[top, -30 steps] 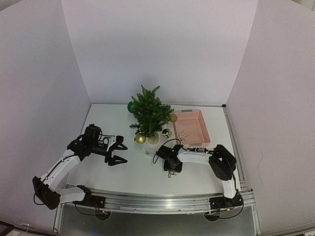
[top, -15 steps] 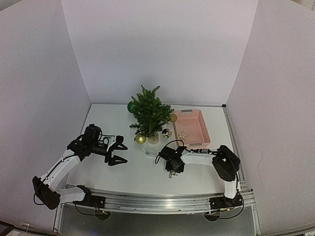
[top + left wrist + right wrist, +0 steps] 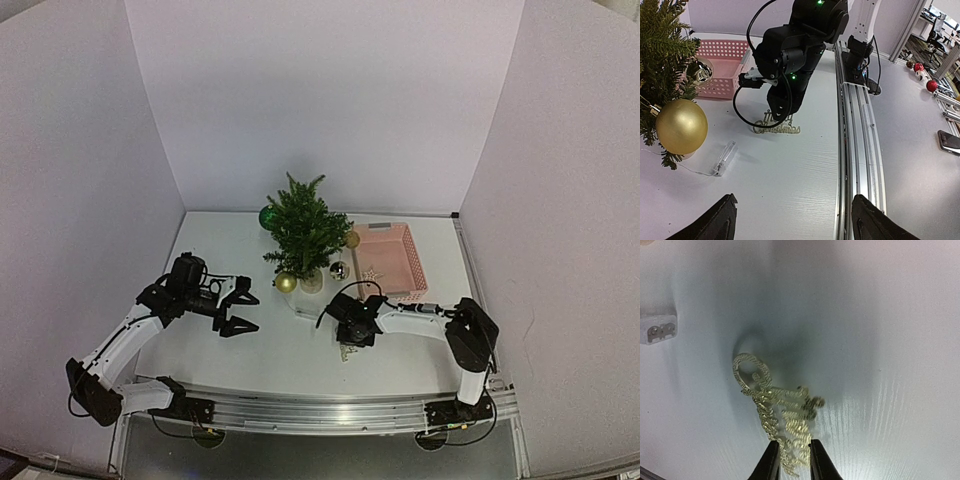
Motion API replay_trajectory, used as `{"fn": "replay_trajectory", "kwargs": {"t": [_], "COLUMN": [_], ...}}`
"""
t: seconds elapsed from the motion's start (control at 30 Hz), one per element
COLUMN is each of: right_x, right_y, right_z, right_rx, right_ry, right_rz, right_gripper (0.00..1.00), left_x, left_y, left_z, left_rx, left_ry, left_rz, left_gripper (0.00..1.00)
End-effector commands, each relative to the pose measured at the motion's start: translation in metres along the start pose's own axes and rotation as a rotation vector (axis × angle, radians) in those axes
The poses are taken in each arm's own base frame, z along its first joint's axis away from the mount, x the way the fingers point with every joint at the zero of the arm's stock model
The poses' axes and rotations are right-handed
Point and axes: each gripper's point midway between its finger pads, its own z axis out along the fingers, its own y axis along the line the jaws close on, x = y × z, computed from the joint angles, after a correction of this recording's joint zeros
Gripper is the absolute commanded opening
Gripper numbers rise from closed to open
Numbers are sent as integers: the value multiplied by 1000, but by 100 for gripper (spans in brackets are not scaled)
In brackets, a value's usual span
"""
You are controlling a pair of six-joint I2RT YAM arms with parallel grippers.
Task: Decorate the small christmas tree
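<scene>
- One small christmas tree [image 3: 305, 235], dark-green and bushy, stood at the white table's [image 3: 280, 365] back centre.
- Your right gripper [image 3: 790, 460] pinched the gold glitter script ornament [image 3: 785, 410] lying nearer you, presumably for hanging.
- Your left gripper [image 3: 792, 220] hovered empty, jaws wide.

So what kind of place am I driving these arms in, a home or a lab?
Most likely a robotics lab test cell: plain white panel walls box in the white table, a silver aluminium rail runs along its near edge, and metal framing stands beyond it.
</scene>
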Motion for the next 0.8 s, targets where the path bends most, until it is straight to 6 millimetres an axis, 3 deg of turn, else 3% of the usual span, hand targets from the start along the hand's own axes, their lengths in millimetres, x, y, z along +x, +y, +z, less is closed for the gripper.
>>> {"fn": "replay_trajectory", "kwargs": {"t": [0.0,0.17,0.33,0.4,0.77], "right_x": [-4,-2,0,1,8], "right_y": [-1,-2,-5,-6,-11], "right_z": [-16,-12,0,10,39], "right_rx": [-23,-16,15,37,110], "right_ry": [-39,-28,-18,-7,36], "right_rz": [-2,-12,-1,-4,-40], "right_gripper": [17,10,30,34,27], "left_x": [-7,-9,-8,-8,-9], "left_y": [0,1,0,1,1], "left_z": [-1,-1,0,1,1], "left_rx": [-1,0,8,11,12], "left_ry": [-21,-23,-23,-24,-28], "left_rz": [37,40,33,31,21], "left_gripper": [79,79,79,79,79]}}
